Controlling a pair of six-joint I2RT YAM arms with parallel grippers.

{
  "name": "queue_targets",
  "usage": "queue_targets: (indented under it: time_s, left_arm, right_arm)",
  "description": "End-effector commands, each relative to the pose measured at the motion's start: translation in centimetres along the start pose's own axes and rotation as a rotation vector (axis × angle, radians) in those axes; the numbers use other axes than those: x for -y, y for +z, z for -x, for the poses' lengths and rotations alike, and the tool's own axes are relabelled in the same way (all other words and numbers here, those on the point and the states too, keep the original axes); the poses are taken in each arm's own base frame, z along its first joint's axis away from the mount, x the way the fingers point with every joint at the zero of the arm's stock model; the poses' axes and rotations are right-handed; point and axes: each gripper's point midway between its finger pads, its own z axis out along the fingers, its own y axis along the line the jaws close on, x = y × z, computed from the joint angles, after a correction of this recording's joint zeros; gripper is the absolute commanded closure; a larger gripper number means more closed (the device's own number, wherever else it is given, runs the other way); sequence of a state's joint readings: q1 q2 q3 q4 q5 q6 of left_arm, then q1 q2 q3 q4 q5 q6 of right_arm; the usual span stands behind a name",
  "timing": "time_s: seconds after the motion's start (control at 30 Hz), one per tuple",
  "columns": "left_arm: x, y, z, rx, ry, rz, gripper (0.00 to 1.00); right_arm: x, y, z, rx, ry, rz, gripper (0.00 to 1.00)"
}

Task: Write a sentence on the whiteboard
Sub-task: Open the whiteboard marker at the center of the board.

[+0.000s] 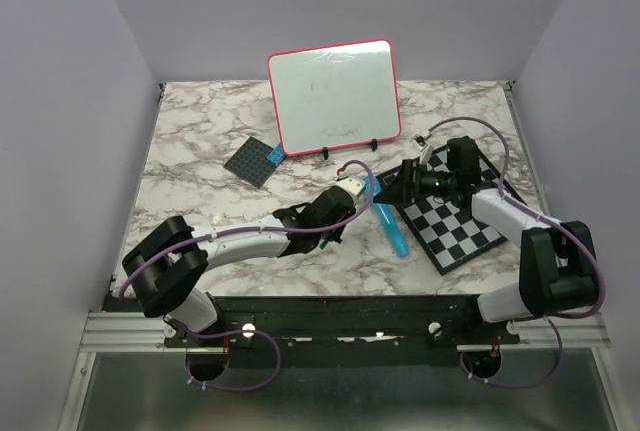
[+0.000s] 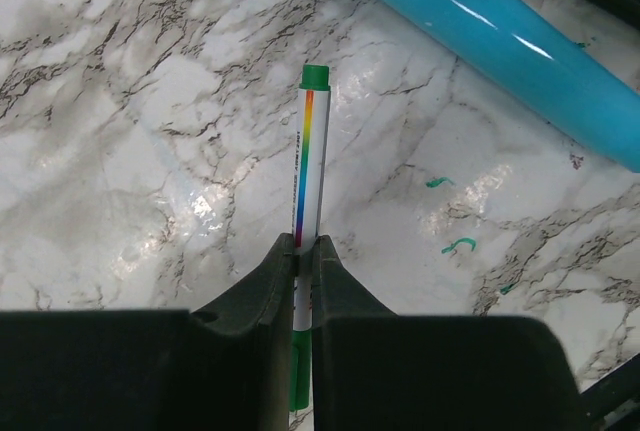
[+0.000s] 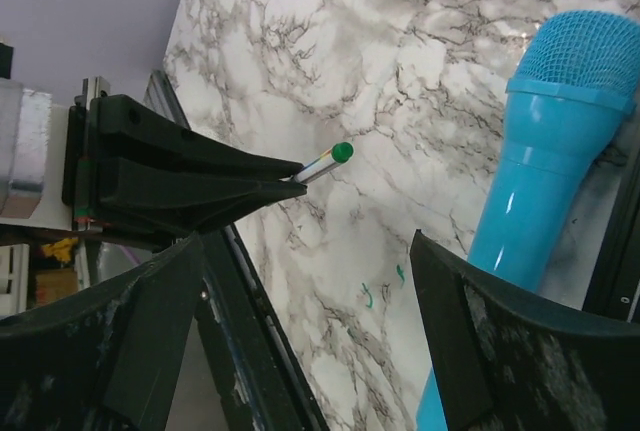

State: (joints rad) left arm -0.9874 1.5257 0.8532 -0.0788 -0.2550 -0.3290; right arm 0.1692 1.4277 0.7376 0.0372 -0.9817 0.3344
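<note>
The whiteboard [image 1: 335,96] with its pink-red frame stands upright on small black feet at the back of the table. It shows only faint grey smudges, and no green sentence is visible on it. My left gripper [image 1: 347,196] [image 2: 307,243] is shut on a white marker [image 2: 310,166] with a rainbow stripe and a green end, held low over the marble table in front of the board. My right gripper [image 1: 398,189] [image 3: 305,241] is open and empty, facing the left gripper [image 3: 190,179] and the marker [image 3: 326,161] from the right.
A teal microphone-shaped object [image 1: 390,223] [image 2: 500,41] [image 3: 560,141] lies between the grippers. A checkered board [image 1: 455,216] lies under the right arm. A small dark square pad [image 1: 255,161] lies left of the whiteboard. Small green marker marks [image 2: 458,244] are on the tabletop.
</note>
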Motion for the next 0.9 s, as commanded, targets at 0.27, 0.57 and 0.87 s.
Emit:
queue_targets:
  time_s: [0.27, 0.57, 0.87]
  left_arm:
    - [3.2, -0.9, 3.7, 0.124, -0.021, -0.177, 0.9]
    - [4.0, -1.0, 4.5, 0.141, -0.028, -0.211, 0.9]
    - [3.9, -1.0, 4.8, 0.149, -0.031, -0.204, 0.9]
  right_arm:
    - [-0.1, 3.7, -1.4, -0.124, 0.154, 0.062, 0.27]
    - [-0.5, 4.6, -2.2, -0.162, 0.178, 0.077, 0.32]
    - [-1.4, 5.1, -2.8, -0.199, 0.192, 0.113, 0.44]
